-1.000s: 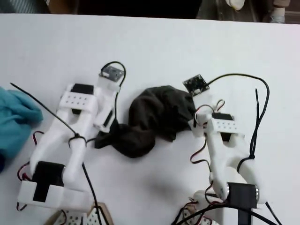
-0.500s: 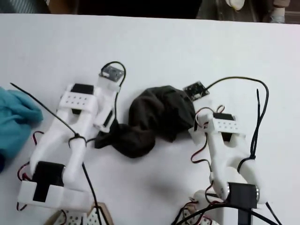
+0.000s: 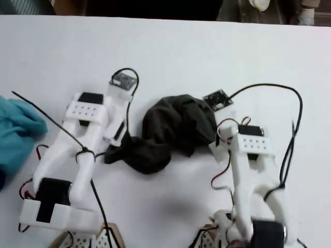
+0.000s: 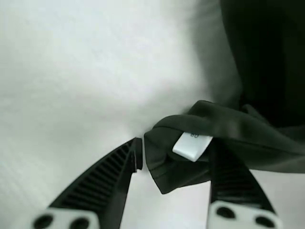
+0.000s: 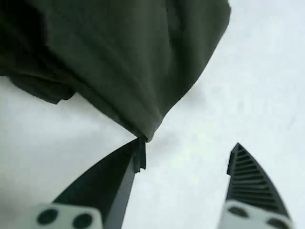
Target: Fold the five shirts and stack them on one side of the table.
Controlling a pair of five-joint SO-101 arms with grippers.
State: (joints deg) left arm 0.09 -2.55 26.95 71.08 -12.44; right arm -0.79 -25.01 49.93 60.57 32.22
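Table: white table (image 3: 207,46), plain and matte, running from the near edge to the far one.
Room behind: a dark strip (image 3: 155,8) lies past the far edge of the table, with a few pale shapes at the far right that I cannot make out.
Dark shirt: dark shirt (image 3: 176,126) crumpled in a heap at the middle of the table, between the two arms, with a lower lobe trailing to the near left.
Blue shirt: blue shirt (image 3: 18,134) bunched at the left edge of the table, well apart from the dark one.
Left arm: left arm (image 3: 77,144) stretches from the near left toward the dark shirt's left lobe.
Left gripper: left gripper (image 4: 174,157) spread apart, straddling a folded edge of the dark shirt that carries a white tag (image 4: 191,144).
Right arm: right arm (image 3: 248,160) stands at the near right, just beside the shirt's right side.
Right gripper: right gripper (image 5: 188,150) wide apart and holding nothing, one fingertip just beside the shirt's hem and bare table between the fingers.
Cables: black cables (image 3: 269,88) loop over the table at the right.
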